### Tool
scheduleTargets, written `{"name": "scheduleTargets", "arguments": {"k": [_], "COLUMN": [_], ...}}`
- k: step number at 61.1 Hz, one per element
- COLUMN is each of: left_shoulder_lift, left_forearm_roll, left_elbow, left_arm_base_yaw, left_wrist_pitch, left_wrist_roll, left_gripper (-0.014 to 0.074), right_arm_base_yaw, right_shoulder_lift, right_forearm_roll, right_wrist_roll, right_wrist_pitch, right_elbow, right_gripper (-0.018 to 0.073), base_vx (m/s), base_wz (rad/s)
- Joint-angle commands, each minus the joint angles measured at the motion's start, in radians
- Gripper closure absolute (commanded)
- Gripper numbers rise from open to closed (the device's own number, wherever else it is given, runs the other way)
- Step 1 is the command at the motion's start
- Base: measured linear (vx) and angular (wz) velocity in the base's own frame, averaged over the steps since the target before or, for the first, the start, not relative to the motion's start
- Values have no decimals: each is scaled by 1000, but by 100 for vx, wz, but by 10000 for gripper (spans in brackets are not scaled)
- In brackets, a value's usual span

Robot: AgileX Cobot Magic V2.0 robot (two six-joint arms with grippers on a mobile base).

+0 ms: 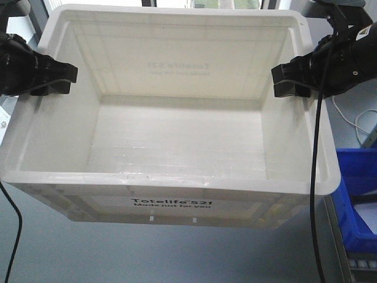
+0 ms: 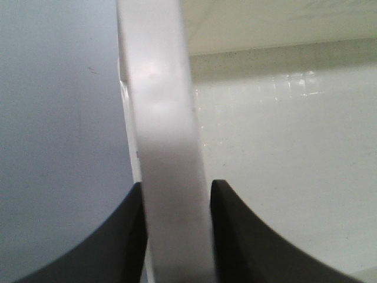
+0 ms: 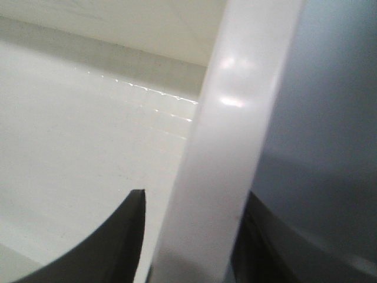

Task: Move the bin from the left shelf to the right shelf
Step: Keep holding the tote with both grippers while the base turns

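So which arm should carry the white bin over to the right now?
Neither alone, I'd say: the left gripper and the right gripper each clamp an opposite side rim of the bin, so both must move together.

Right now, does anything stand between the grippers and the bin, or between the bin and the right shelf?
Nothing at the grippers: the left gripper and right gripper each clamp the rim of the bin. A blue bin sits low on the right; the shelf itself isn't clearly visible.
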Motion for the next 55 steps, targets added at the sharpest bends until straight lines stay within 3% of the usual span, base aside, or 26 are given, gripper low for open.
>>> {"name": "scheduleTargets", "arguments": {"k": [1, 55], "left_shoulder_lift": [-49, -49], "left_forearm_roll": [-15, -15], "left_elbow": [-45, -45], "left_arm_base_yaw": [-5, -5], "left_wrist_pitch": [-99, -99], "left_wrist_roll": [27, 27], "left_gripper": [604, 604], "right_arm_base_yaw": [-1, -1], "right_shoulder_lift": [-46, -46], "right_forearm_roll": [17, 17], "right_wrist_roll": [-40, -40], "right_wrist_pitch": [-52, -50], "right_elbow": [-34, -34], "right_gripper": [564, 564], "base_vx": [41, 31], "base_wz": [33, 57]}}
